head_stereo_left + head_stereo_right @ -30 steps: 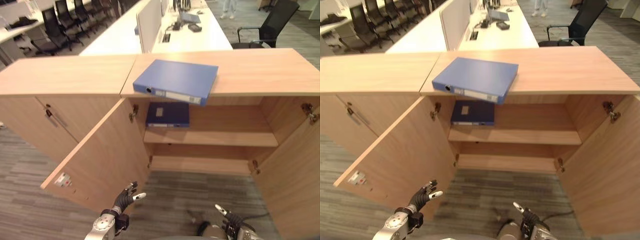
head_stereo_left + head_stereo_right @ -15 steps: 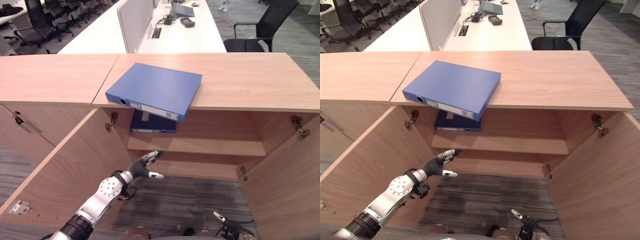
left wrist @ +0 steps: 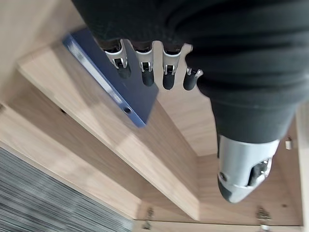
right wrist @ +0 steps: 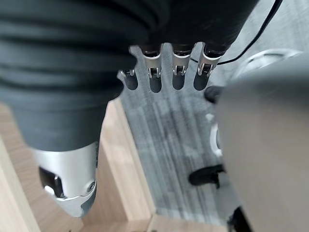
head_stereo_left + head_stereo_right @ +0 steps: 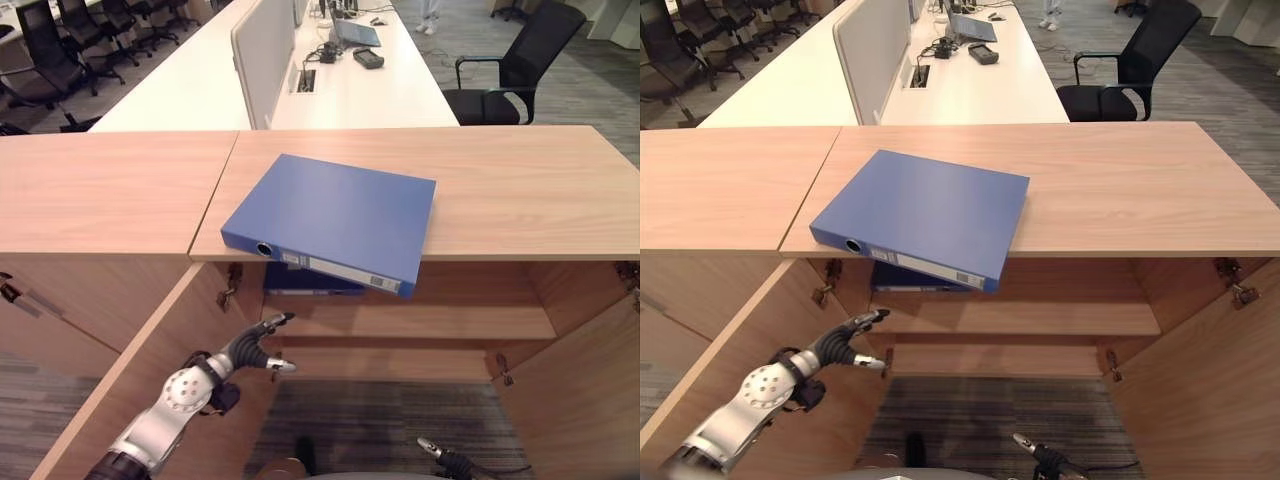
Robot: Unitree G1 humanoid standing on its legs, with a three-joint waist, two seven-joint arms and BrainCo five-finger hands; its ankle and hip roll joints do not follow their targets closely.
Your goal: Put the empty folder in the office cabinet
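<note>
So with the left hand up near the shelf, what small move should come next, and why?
Probably raise the left hand toward the overhanging front edge of the blue folder on the cabinet top. The hand is open, holds nothing and sits below the folder, in front of the open cabinet. The right hand hangs low and open, so the left looks better placed.

Twin head views down on one open cabinet (image 5: pixel 420 330); wrist views close along each hand.
</note>
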